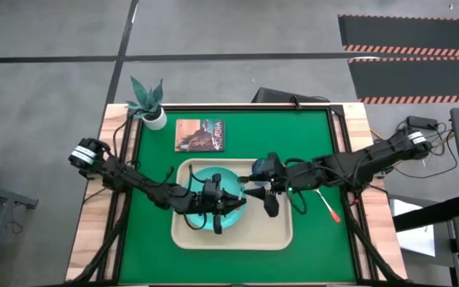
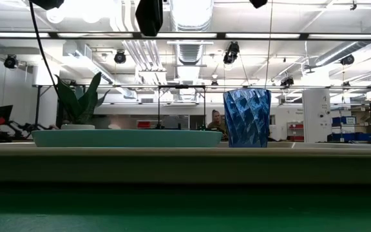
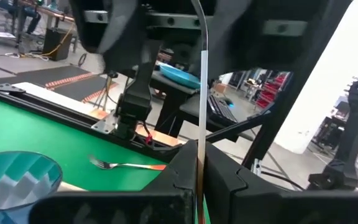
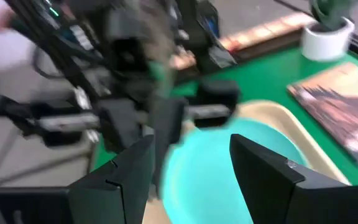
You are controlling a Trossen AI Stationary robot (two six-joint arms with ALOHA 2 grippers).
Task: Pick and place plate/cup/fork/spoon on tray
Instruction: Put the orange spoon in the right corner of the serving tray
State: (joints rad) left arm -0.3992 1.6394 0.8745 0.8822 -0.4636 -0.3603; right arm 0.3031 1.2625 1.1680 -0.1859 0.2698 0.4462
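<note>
Green worktop (image 1: 150,223) from above carries the tray (image 1: 281,236) with the plate (image 1: 205,177) on it, both arms meeting over it, the fork (image 1: 327,204) lying beside the tray. Low view: the cup (image 2: 247,118) stands beside the plate. Left wrist view: the left gripper (image 3: 201,171) pinches the spoon (image 3: 202,81). Right wrist view: the right gripper (image 4: 191,165) is partly open over the plate

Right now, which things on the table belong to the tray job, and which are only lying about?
Belong to the job:
tray
plate, on the tray
cup, on the tray beside the plate
fork, on the green mat, off the tray
spoon, in the left gripper

Lying about:
potted plant
picture card
</note>
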